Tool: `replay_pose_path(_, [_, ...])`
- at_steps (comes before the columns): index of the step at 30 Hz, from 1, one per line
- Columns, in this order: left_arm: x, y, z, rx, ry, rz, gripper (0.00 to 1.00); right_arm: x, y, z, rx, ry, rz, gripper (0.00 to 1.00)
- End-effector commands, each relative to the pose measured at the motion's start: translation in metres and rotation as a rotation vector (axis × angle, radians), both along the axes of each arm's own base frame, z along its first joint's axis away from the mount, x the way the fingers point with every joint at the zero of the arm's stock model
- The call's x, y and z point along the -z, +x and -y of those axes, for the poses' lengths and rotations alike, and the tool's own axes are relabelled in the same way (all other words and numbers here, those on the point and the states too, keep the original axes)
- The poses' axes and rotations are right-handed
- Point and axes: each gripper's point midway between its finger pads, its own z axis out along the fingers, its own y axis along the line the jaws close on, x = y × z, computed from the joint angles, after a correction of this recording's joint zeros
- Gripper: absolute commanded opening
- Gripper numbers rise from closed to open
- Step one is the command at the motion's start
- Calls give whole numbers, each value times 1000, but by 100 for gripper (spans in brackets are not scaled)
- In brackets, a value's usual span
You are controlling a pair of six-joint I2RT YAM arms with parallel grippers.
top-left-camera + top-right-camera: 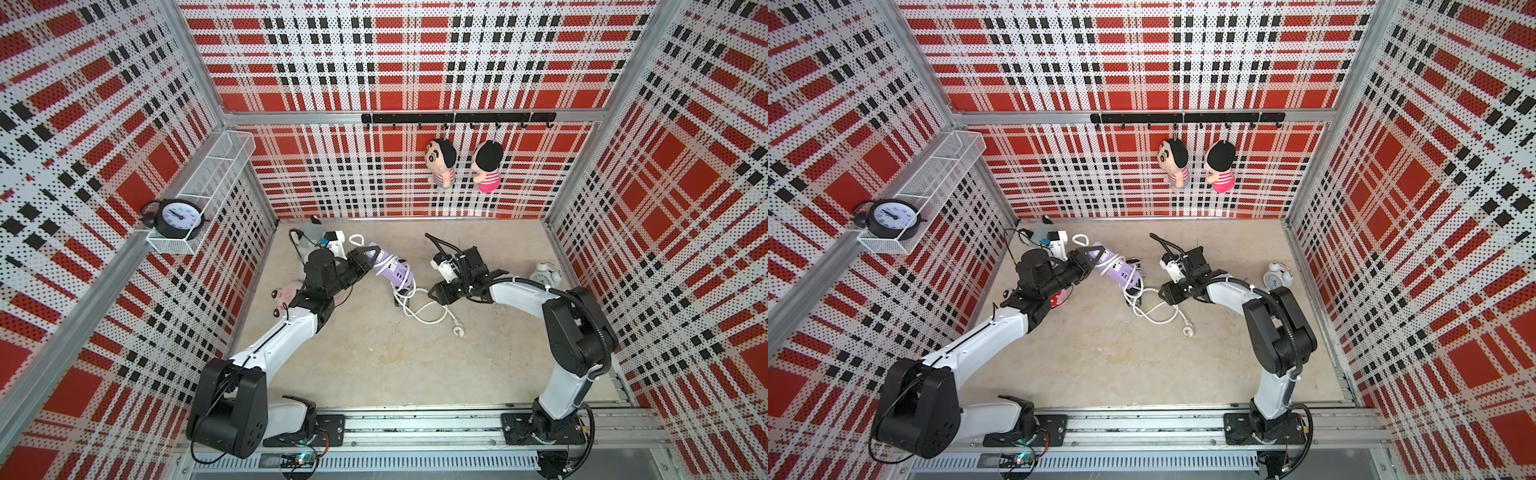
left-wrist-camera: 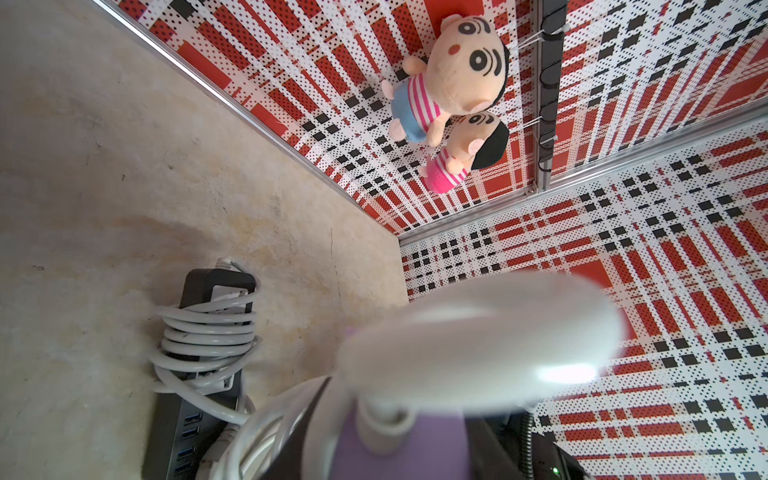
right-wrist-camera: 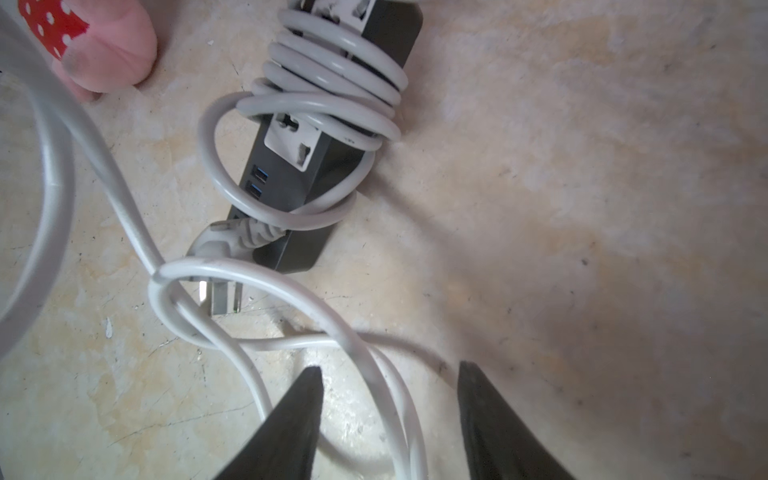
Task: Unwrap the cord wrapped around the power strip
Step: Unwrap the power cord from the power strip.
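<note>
L tool (image 1: 371, 259) tight on lilac pwr strip (image 1: 394, 273); R tool (image 3: 388, 370) apart over glossy cord (image 3: 291, 286).

Power strip (image 1: 397, 274): I see lilac — cord (image 3: 124, 208) white.
Walls (image 1: 415, 62): red, black, white plaid.
Floor (image 1: 374, 353): mottled beige.

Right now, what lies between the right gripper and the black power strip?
Loops of loose white cord, then the grey plug at the black power strip, seen in the right wrist view.
</note>
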Motion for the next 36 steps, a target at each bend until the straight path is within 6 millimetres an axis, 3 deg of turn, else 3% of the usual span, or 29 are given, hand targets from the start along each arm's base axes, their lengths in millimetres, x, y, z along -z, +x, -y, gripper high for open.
replay_pose_path(1, [-36, 3, 1, 9, -36, 105, 0, -5, 6, -20, -39, 68, 11, 56])
replay_pose_path(4, [-39, 2, 1, 12, -47, 112, 0, 3, 8, -25, -46, 74, -11, 51])
replay_pose_path(8, [-47, 8, -16, -18, -53, 127, 0, 2, 9, -19, -27, 46, 5, 4])
replay_pose_path(9, [-49, 8, -20, -25, -57, 130, 0, 0, 8, -15, -18, 38, 14, 0])
replay_pose_path(17, [-88, 8, -63, -138, -65, 189, 0, -47, 8, 36, 159, 73, 80, 0])
replay_pose_path(22, [-94, 9, -80, -173, -35, 190, 0, -114, 7, 51, 181, 142, 212, 0])
replay_pose_path(24, [-91, 14, -90, -215, 30, 179, 0, -148, -4, 46, 129, 194, 273, 0])
replay_pose_path(27, [-104, 18, -112, -271, 21, 214, 0, -177, -24, 43, 75, 247, 299, 0])
replay_pose_path(30, [-132, 23, -133, -307, 5, 271, 0, -171, -45, 48, 80, 251, 251, 0])
replay_pose_path(33, [-164, 26, -142, -306, -10, 331, 0, -134, -56, 64, 151, 179, 181, 0])
replay_pose_path(36, [-192, 25, -151, -300, -15, 378, 0, -108, -54, 88, 253, 94, 130, 0])
